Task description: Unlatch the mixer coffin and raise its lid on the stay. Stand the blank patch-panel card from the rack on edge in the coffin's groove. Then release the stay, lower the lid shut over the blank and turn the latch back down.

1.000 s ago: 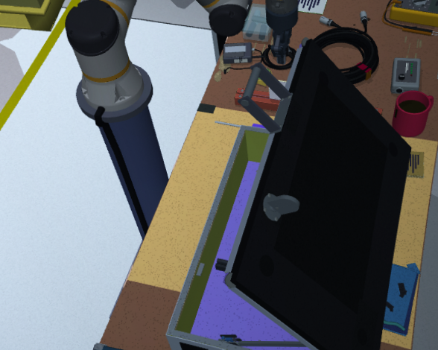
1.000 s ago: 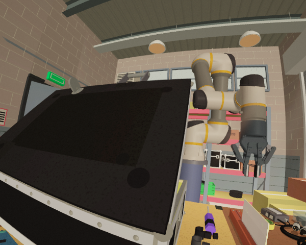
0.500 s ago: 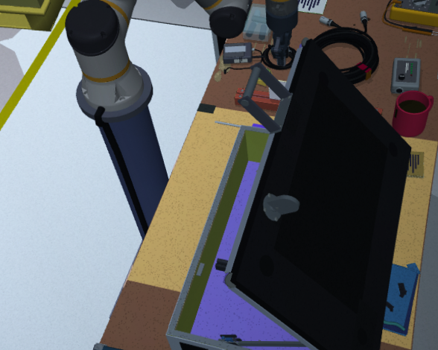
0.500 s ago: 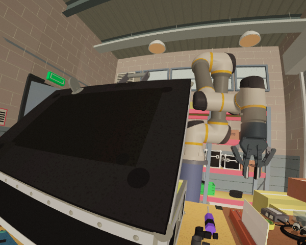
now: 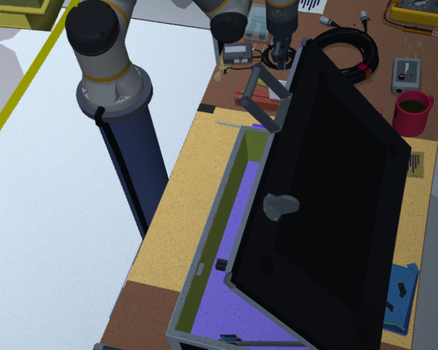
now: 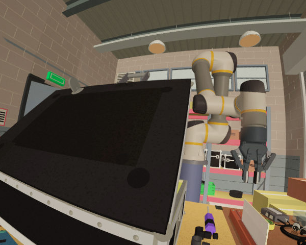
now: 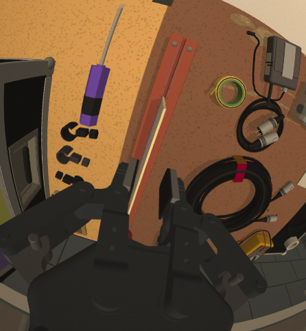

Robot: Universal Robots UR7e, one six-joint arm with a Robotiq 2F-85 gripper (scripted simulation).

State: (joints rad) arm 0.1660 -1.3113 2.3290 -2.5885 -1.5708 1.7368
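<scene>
On the mat the mixer coffin (image 5: pixel 227 241) stands with its black lid (image 5: pixel 325 196) raised. The grey latch (image 5: pixel 280 206) sits on the lid's front rail, and the lid handle (image 5: pixel 262 92) sticks out at its far end. Behind the coffin the pale blank card (image 7: pixel 149 151) stands on edge in the orange rack (image 7: pixel 162 113). My gripper (image 7: pixel 149 192) hangs above the card's near end, fingers partly open and holding nothing. The stay is in view.
A red mug (image 5: pixel 413 111) stands right of the lid. A coiled black cable (image 7: pixel 227 192), a tape roll (image 7: pixel 230 91), a power adapter (image 7: pixel 282 63) and a yellow meter (image 5: pixel 419 11) lie behind the rack. A purple screwdriver (image 7: pixel 94 92) and black clips (image 7: pixel 71 154) lie on the mat.
</scene>
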